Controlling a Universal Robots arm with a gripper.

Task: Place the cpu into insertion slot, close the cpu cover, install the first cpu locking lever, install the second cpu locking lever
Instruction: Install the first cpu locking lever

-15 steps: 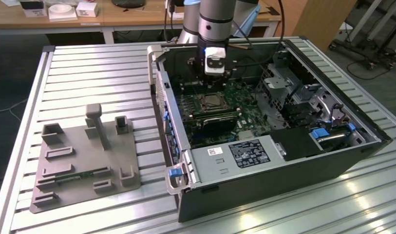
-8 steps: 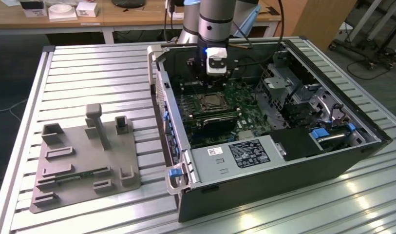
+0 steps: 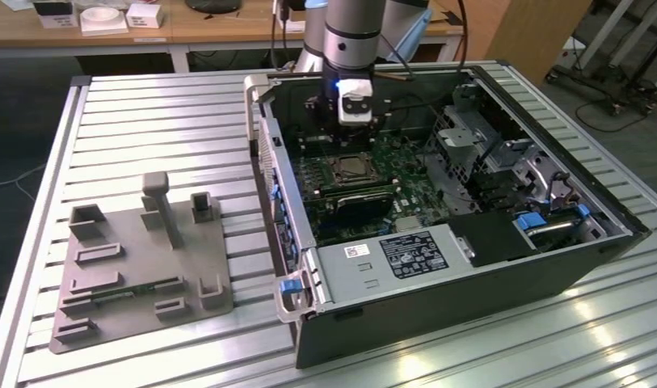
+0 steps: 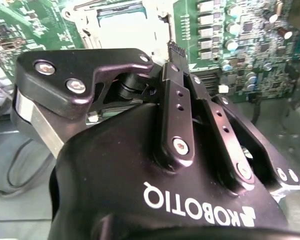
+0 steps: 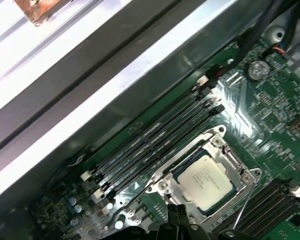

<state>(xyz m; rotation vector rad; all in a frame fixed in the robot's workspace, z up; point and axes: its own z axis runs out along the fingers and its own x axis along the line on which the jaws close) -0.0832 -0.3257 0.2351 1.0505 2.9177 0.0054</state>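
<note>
1. Gripper [image 4: 176, 50]: the fingers are pressed together with nothing pinched, judged to give a narrow pushing tip. It is hung over the motherboard [image 5: 270, 115] inside the computer case [image 3: 436, 323].
2. The cpu [image 5: 206, 181] is seated flat in the insertion slot [image 3: 334, 171], just ahead of the gripper. The cpu cover [image 5: 229, 159] appears laid down around it, so that the chip is framed.
3. A thin locking lever [image 5: 242, 212] is seen just beside the gripper tip; whether it is latched cannot be told.
4. The case is laid on its side on the table [image 3: 156, 121], so that the board is faced upward.
5. White lettering on the gripper body and a printed label [image 3: 412, 252] on the case are noted, not transcribed.
</note>
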